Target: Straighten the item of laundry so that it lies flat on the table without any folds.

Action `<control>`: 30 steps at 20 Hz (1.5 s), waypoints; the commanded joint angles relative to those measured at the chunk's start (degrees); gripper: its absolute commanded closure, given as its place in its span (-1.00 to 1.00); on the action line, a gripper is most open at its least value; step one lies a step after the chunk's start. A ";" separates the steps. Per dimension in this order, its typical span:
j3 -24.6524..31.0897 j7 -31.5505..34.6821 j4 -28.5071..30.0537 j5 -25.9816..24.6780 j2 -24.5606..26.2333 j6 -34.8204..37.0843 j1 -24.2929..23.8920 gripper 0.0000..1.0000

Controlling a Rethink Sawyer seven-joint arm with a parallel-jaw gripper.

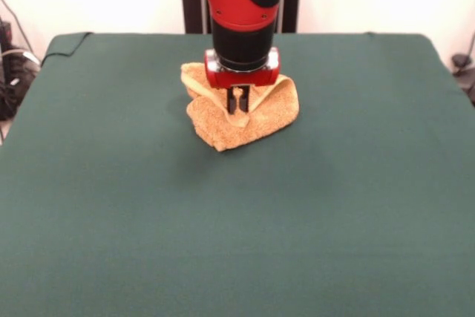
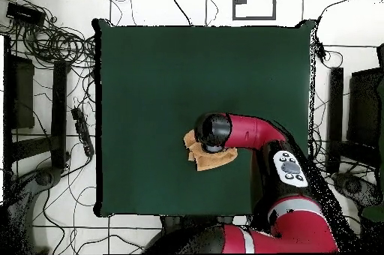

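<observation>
The tan-orange towel (image 1: 223, 125) lies bunched and folded in a heap on the green table (image 1: 111, 198), slightly towards the robot's side of centre. My gripper (image 1: 237, 103) points straight down into the middle of the heap. Its two dark fingers stand close together with a ridge of towel pinched between them. In the overhead view the arm's wrist (image 2: 214, 132) covers the gripper and part of the towel (image 2: 204, 162); much of the towel shows to the left of and below it. The care tag is hidden.
The table (image 2: 150, 79) stretches wide on all sides of the towel. Cables (image 2: 52, 42) and dark equipment lie on the floor around the table. The arm's black pedestal (image 1: 194, 5) stands behind the far edge.
</observation>
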 commanded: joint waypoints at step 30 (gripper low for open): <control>11.72 -2.53 6.39 1.90 -8.70 4.43 -3.10 1.00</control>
